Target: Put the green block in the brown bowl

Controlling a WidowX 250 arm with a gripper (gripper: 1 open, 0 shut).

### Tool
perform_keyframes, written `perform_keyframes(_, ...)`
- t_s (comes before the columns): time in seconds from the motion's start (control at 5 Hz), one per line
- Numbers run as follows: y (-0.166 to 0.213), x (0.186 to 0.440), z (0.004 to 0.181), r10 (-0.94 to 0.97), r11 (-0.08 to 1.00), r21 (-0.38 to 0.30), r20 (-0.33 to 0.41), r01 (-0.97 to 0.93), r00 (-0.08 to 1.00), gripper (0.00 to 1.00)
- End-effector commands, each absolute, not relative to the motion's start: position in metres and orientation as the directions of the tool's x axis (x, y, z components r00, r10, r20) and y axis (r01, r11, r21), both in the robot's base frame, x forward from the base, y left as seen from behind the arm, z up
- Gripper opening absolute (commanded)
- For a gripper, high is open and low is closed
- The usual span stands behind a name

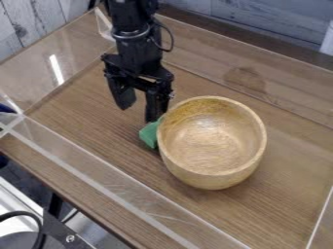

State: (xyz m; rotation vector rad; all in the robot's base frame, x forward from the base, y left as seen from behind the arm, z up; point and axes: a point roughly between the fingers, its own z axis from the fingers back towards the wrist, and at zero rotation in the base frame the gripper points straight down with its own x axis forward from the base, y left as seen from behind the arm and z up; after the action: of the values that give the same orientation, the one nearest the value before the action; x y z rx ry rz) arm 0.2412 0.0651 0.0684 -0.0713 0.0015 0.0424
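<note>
Here a wooden table (pixel 92 126) with clear walls bears the brown bowl (pixel 212 140), a round tan wooden one standing upright right of centre. The black gripper (pixel 139 99) points straight down just left of the bowl's rim, its two fingers apart and holding nothing. The green block (pixel 151 133) lies on the table against the bowl's left side, partly hidden, just below the fingertips.

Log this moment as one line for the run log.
gripper: open, pointing down, empty | green block: on table beside brown bowl | bowl: empty | step: block not grasped
</note>
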Motion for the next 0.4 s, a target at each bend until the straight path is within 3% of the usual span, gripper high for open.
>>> perform_keyframes(0.0,0.069,0.247,0.071,0.044,0.998,-0.054,0.037,-0.042,0.998,1.00)
perform_keyframes(0.2,0.069,0.247,0.060,0.041,0.998,-0.053,0.020,-0.040,0.999,1.00)
